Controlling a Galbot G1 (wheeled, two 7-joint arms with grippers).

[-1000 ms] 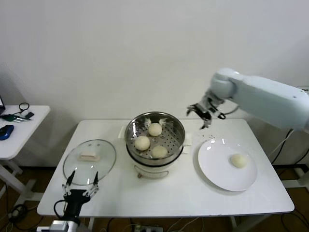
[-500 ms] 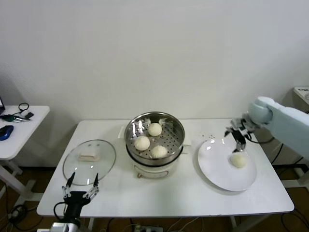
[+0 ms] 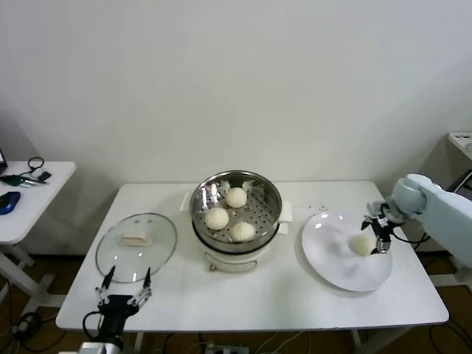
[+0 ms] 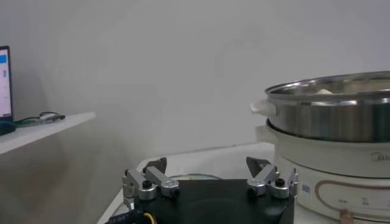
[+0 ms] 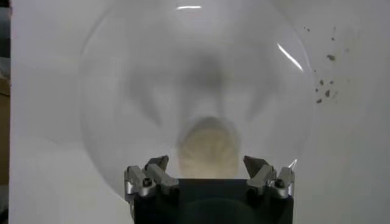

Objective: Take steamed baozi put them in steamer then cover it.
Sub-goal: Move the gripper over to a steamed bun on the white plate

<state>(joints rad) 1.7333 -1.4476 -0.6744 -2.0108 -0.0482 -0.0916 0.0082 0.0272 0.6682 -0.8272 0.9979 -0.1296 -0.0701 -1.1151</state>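
Observation:
Three steamed baozi (image 3: 236, 197) lie in the shiny steamer (image 3: 254, 193) at the table's middle. Another baozi (image 3: 361, 244) rests on the white plate (image 3: 332, 262) to the right. My right gripper (image 3: 377, 234) hangs open just right of that baozi. In the right wrist view the baozi (image 5: 210, 146) lies between and just ahead of the gripper's (image 5: 206, 162) spread fingers, on the plate (image 5: 134, 79). The glass cover (image 3: 137, 247) lies flat on the table at the left. My left gripper (image 3: 122, 291) stays open and empty near the front edge, below the cover; the left wrist view shows the left gripper (image 4: 207, 164) beside the steamer (image 4: 329, 109).
The steamer sits on a white electric pot base (image 3: 236, 257). A small side table (image 3: 29, 195) with a mouse and cables stands at the far left. Dark crumbs (image 3: 317, 206) dot the tabletop behind the plate.
My right arm swung from behind the steamer's right side over to the plate and came down beside the baozi there. The left arm has not moved.

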